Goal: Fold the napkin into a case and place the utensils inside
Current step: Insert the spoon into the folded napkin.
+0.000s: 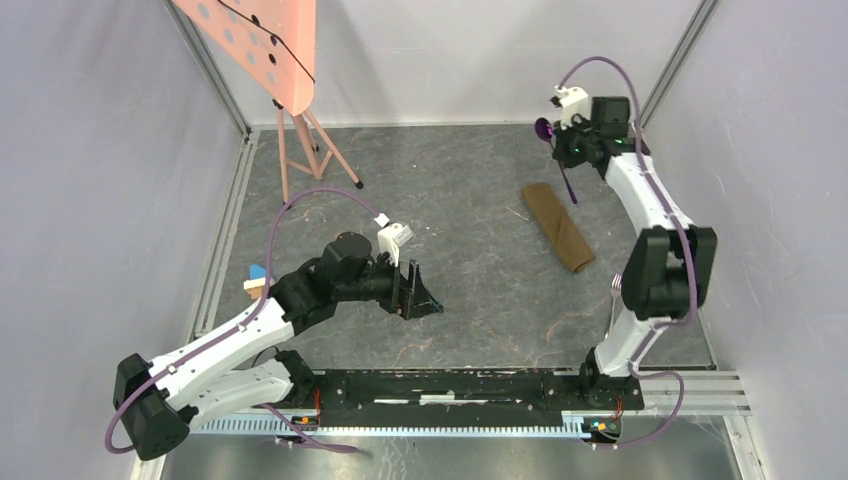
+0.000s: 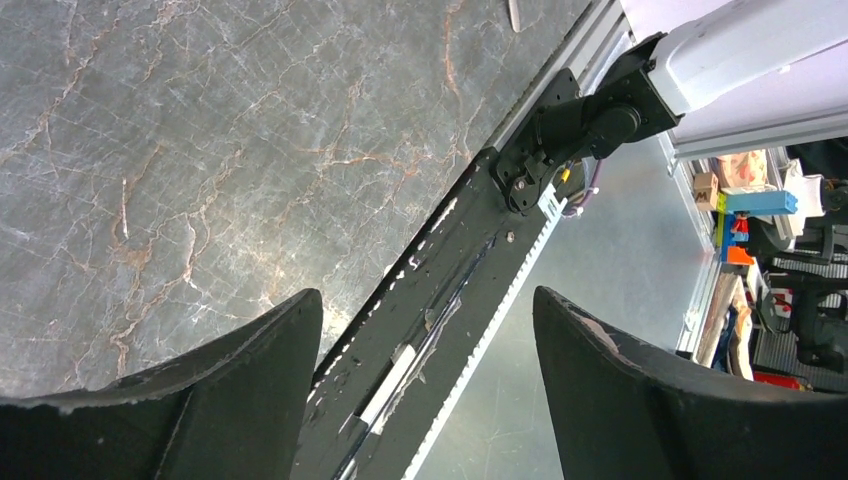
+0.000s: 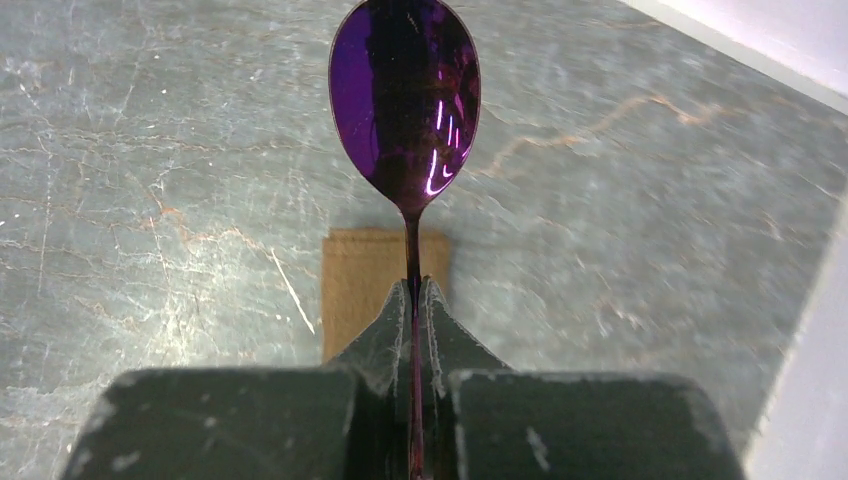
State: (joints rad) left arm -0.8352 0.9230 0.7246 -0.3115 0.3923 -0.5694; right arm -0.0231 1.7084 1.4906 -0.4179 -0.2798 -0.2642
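Note:
The napkin (image 1: pixel 557 226) lies folded into a narrow tan-brown case on the right half of the table, slanting toward the near right. My right gripper (image 1: pixel 568 152) hangs above its far end, shut on the thin handle of a dark purple spoon (image 1: pixel 543 129). In the right wrist view the spoon's bowl (image 3: pixel 405 95) sticks out past the shut gripper (image 3: pixel 414 290), with the end of the napkin (image 3: pixel 365 285) just below. A silvery fork (image 1: pixel 611 300) lies beside the right arm's base. My left gripper (image 1: pixel 420 290) is open and holds nothing, high over the table's middle, its fingers (image 2: pixel 260 350) wide apart.
A small blue-and-wood block (image 1: pixel 258 277) sits at the left edge behind the left arm. A pink perforated board on a stand (image 1: pixel 265 50) rises at the far left. The black mounting rail (image 1: pixel 470 385) runs along the near edge. Grey walls enclose the table.

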